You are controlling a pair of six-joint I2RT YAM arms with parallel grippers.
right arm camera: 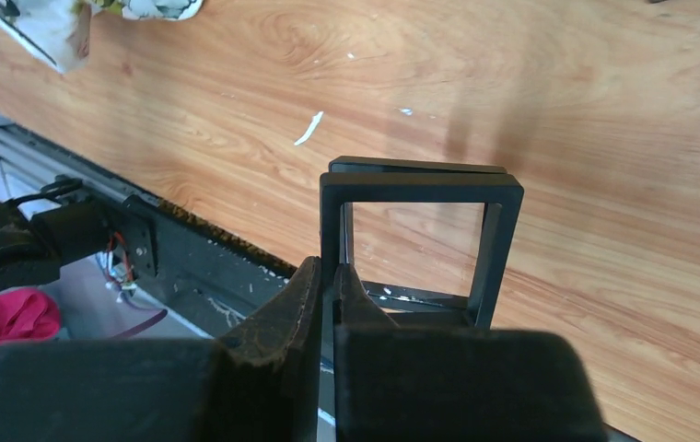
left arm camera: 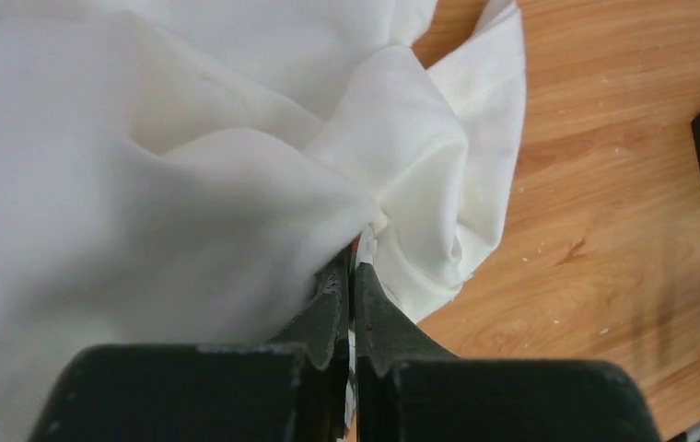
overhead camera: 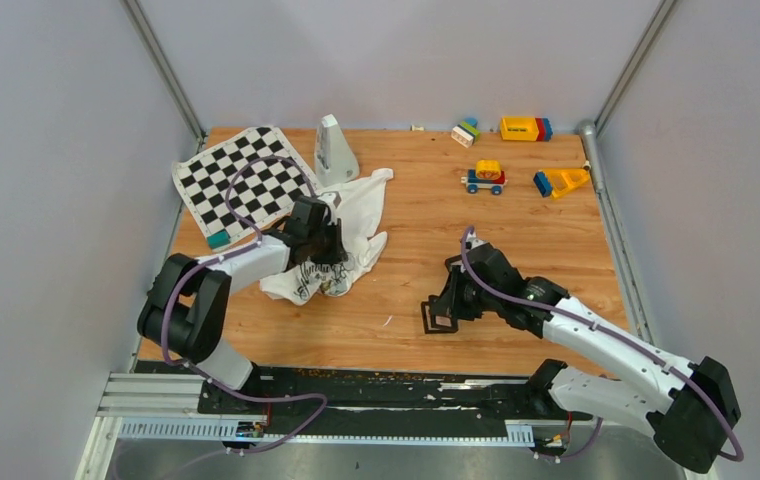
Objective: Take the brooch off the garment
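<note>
White shirt: crumpled on counter, beside chequered mat. Left fingers: closed, pinching a shirt fold. Right fingers: closed on black square frame. Brooch: cannot be made out.

Garment at the black left fingers is plain white, with black script on the bunched bit right by them. The right fingers are black too, same as the square frame at their tips. Tabletop is orange-brown woodgrain with white flecks. Beyond the left fingers is a black-and-white chequered mat with a teal block at its corner.
</note>
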